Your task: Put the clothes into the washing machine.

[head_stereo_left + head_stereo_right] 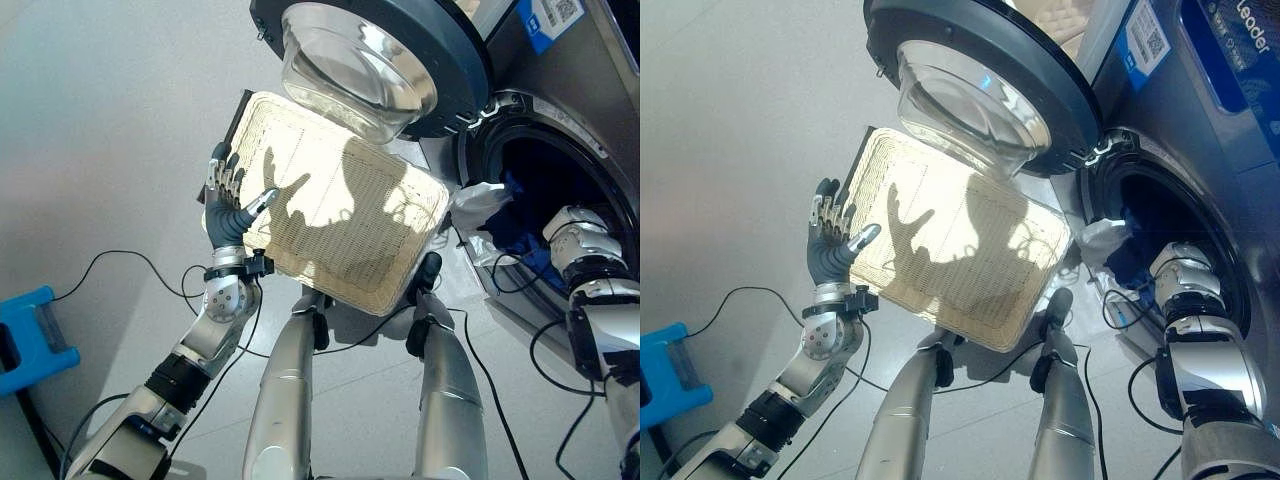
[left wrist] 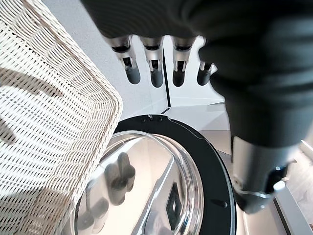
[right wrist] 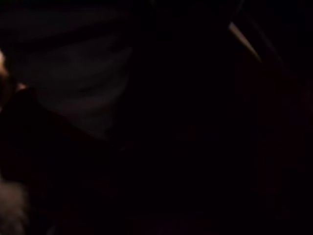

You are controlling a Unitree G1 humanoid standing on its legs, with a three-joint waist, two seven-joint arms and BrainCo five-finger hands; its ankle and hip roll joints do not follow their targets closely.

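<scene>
my right hand is deep in the washing machine drum at 3 o'clock, its fingers hidden, i cannot tell their state. the clothes bunch at the opening. left hand, fingers spread, idles beside the basket. i would push the bundle fully inside.

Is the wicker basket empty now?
Empty as far as shown: the wicker basket shows bare weave with hand shadows. Blue and white clothes sit at the washing machine opening, where the right arm reaches in.
</scene>
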